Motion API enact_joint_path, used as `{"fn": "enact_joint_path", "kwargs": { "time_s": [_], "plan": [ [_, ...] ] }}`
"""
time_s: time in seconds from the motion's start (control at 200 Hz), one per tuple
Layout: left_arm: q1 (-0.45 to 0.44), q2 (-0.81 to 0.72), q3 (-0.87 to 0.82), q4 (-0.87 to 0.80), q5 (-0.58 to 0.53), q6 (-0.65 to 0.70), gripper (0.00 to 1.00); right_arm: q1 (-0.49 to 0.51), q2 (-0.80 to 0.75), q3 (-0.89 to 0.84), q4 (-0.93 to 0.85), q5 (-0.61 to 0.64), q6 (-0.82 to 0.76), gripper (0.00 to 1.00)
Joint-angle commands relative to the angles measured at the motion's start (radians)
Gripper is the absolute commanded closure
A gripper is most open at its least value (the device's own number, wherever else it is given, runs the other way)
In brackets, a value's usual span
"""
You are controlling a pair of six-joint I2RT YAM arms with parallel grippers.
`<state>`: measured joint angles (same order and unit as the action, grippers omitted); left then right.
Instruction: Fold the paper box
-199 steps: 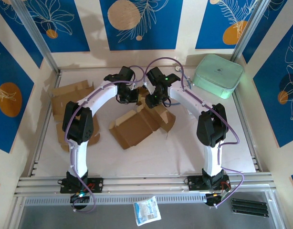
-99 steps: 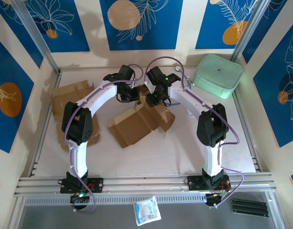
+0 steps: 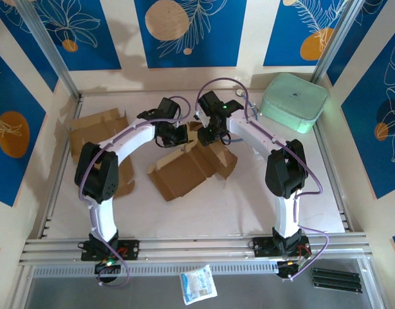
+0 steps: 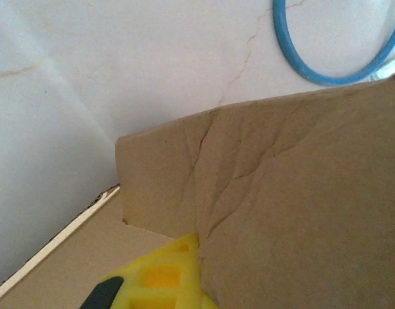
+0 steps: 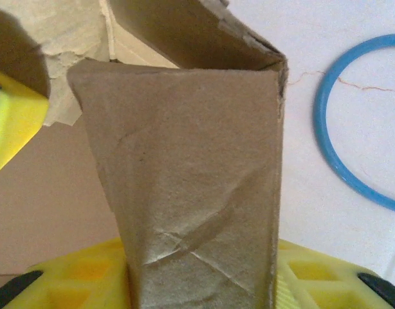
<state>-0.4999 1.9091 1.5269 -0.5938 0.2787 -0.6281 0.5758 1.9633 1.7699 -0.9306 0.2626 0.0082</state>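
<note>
Currently we have both hands at the far edge of the paper box point(image 3: 184, 168): right hand point(image 3: 204, 134) grips the upright flap point(image 5: 184, 161), left hand point(image 3: 177, 136) is clenched on the neighbouring panel, equally near.

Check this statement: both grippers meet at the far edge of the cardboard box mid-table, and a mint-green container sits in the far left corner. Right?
Wrong in one respect: the mint-green container sits in the far right corner, as the top external view shows. The left gripper and right gripper do meet at the far edge of the cardboard box mid-table.
</note>
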Motion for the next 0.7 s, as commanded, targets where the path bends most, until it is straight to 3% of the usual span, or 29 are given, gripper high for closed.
{"fn": "enact_joint_path", "kwargs": {
  "time_s": [0.0,0.28,0.485,0.695],
  "plan": [
    [-0.008,-0.057,-0.067,0.097,0.058,-0.064,1.0,0.004,0.002,-0.019,0.0,0.013,0.022,0.56],
    [-0.054,-0.088,-0.237,0.246,0.096,-0.126,1.0,0.018,-0.014,-0.074,0.035,-0.005,-0.012,0.56],
    [-0.059,-0.144,-0.372,0.346,0.074,-0.085,1.0,0.07,-0.05,-0.14,0.061,0.018,-0.074,0.56],
    [-0.05,-0.208,-0.458,0.381,0.055,-0.025,0.85,0.114,-0.064,-0.166,0.059,0.032,-0.09,0.56]
  ]
}}
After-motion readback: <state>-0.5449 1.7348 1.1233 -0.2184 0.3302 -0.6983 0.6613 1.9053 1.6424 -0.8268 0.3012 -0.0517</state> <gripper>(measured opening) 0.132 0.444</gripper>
